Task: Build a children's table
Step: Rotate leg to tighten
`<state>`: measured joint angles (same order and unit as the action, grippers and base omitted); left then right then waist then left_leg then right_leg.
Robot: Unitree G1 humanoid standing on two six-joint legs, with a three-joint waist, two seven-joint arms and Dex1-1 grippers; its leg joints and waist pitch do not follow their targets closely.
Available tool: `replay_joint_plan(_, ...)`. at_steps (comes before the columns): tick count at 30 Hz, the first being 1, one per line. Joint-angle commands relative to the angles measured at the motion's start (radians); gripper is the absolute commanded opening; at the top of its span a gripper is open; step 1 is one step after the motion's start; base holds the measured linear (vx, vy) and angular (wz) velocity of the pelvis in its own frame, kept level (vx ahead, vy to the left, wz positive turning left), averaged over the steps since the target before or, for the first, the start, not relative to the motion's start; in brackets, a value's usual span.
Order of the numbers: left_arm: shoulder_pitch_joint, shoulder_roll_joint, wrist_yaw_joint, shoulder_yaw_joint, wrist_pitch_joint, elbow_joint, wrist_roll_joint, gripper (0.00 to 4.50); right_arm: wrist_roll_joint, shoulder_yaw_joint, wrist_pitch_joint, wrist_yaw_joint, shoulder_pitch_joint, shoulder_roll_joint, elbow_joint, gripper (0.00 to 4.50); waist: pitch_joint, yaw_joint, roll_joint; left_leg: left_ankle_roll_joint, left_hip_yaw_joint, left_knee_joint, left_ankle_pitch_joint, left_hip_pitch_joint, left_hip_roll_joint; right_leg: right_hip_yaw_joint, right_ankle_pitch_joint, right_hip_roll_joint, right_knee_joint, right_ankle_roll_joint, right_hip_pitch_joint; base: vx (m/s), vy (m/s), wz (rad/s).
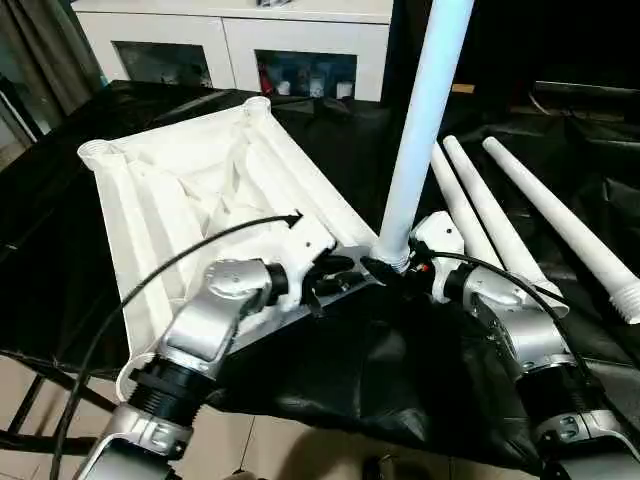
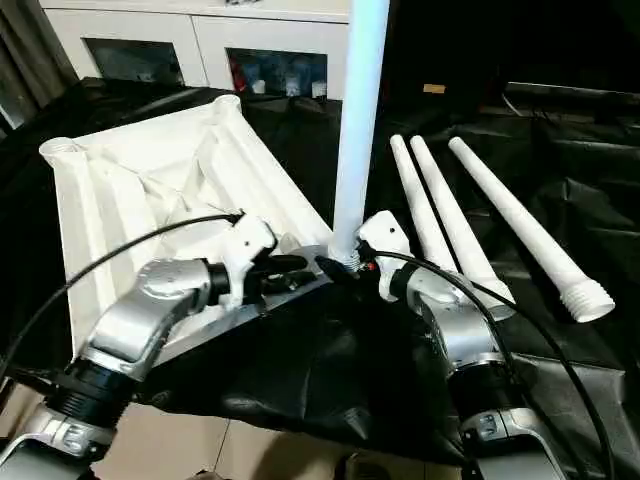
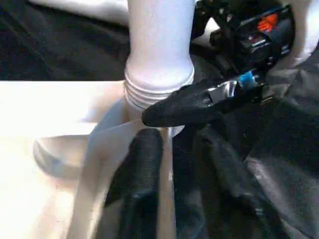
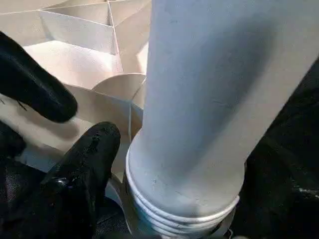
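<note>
White leg upright in tabletop socket; left gripper slightly parted; right gripper wide.

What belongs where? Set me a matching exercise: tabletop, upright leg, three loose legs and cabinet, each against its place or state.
Things:
1. tabletop
2. upright leg
3. three loose legs
4. cabinet

Places or states:
A. lying side by side on the black cloth
B. at the back, with glass doors
C. lying ribbed side up
D. standing on end at the tabletop's near corner

Pairs: 1-C, 2-D, 3-A, 4-B
</note>
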<state>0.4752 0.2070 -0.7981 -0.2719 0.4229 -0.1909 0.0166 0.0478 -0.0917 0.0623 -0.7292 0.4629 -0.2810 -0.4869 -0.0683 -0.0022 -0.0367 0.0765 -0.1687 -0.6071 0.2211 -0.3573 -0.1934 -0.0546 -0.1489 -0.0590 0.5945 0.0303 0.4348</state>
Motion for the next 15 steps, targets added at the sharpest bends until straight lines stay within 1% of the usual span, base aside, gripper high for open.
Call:
replay_joint_plan(1,0.013,0.008,0.034,-0.013,0.009,-0.015,-0.049,1.68,0.008,-0.016,-0.007,-0.014,-0.003,-0.001,0.016,3.85,0.073,0.005,0.003,-0.133,0.001,0.059,0.07,-0.01,-0.019,0.036,-0.15,-0.058,-0.062,0.265,-0.083,0.0,0.0,0.0)
replay_joint_plan(2,0.013,0.008,0.034,-0.013,0.009,-0.015,-0.049,1.68,0.008,-0.016,-0.007,-0.014,-0.003,-0.001,0.016,3.85,0.073,0.004,0.004,-0.134,0.001,0.059,0.072,-0.01,-0.019,0.035,-0.154,-0.058,-0.063,0.263,-0.083,0.0,0.0,0.0)
replay_joint_plan(3,0.017,0.018,0.03,-0.021,0.022,-0.023,-0.058,1.74,0.008,-0.016,-0.007,-0.017,-0.003,-0.001,0.016,3.85,0.073,0.006,-0.002,-0.132,0.001,0.059,0.075,-0.009,-0.018,0.035,-0.165,-0.058,-0.064,0.26,-0.083,0.0,0.0,0.0)
replay_joint_plan(4,0.017,0.021,0.021,-0.025,0.036,-0.023,-0.052,1.74,0.008,-0.016,-0.007,-0.019,-0.004,-0.002,0.017,3.85,0.074,0.005,0.001,-0.128,0.001,0.059,0.075,-0.009,-0.019,0.035,-0.167,-0.058,-0.064,0.26,-0.083,0.0,0.0,0.0)
replay_joint_plan(6,0.014,0.025,0.009,-0.033,0.06,-0.019,-0.041,1.74,0.008,-0.016,-0.007,-0.02,-0.006,-0.002,0.018,3.85,0.074,0.006,0.0,-0.124,0.002,0.06,0.076,-0.009,-0.019,0.035,-0.165,-0.059,-0.063,0.263,-0.083,0.0,0.0,0.0)
replay_joint_plan(9,0.006,0.032,0.014,-0.055,0.081,-0.023,-0.05,1.74,0.006,-0.018,-0.01,-0.024,-0.009,-0.003,0.019,3.85,0.074,0.007,-0.001,-0.127,0.002,0.059,0.072,-0.009,-0.02,0.035,-0.147,-0.058,-0.061,0.27,-0.083,0.0,0.0,0.0)
replay_joint_plan(11,0.008,0.034,0.008,-0.063,0.093,-0.024,-0.054,1.38,0.004,-0.02,-0.011,-0.025,-0.007,-0.003,0.017,3.85,0.074,0.007,-0.001,-0.129,0.002,0.059,0.071,-0.01,-0.019,0.035,-0.143,-0.059,-0.061,0.273,-0.083,0.0,0.0,0.0)
replay_joint_plan(13,0.009,0.032,0.007,-0.061,0.098,-0.024,-0.052,1.38,0.004,-0.021,-0.01,-0.026,-0.006,-0.003,0.018,3.85,0.074,0.007,-0.001,-0.128,0.002,0.059,0.072,-0.01,-0.019,0.035,-0.143,-0.059,-0.061,0.274,-0.084,0.0,0.0,0.0)
replay_joint_plan(14,0.016,0.031,0.006,-0.06,0.106,-0.028,-0.051,1.18,0.004,-0.021,-0.011,-0.027,-0.006,-0.004,0.018,3.85,0.075,0.007,0.0,-0.128,0.002,0.059,0.073,-0.01,-0.019,0.034,-0.146,-0.059,-0.061,0.273,-0.085,0.0,0.0,0.0)
replay_joint_plan(15,0.018,0.031,0.006,-0.061,0.109,-0.029,-0.051,1.18,0.004,-0.021,-0.011,-0.027,-0.005,-0.004,0.018,3.85,0.075,0.007,0.0,-0.128,0.002,0.058,0.073,-0.01,-0.018,0.034,-0.148,-0.059,-0.062,0.273,-0.084,0.0,0.0,0.0)
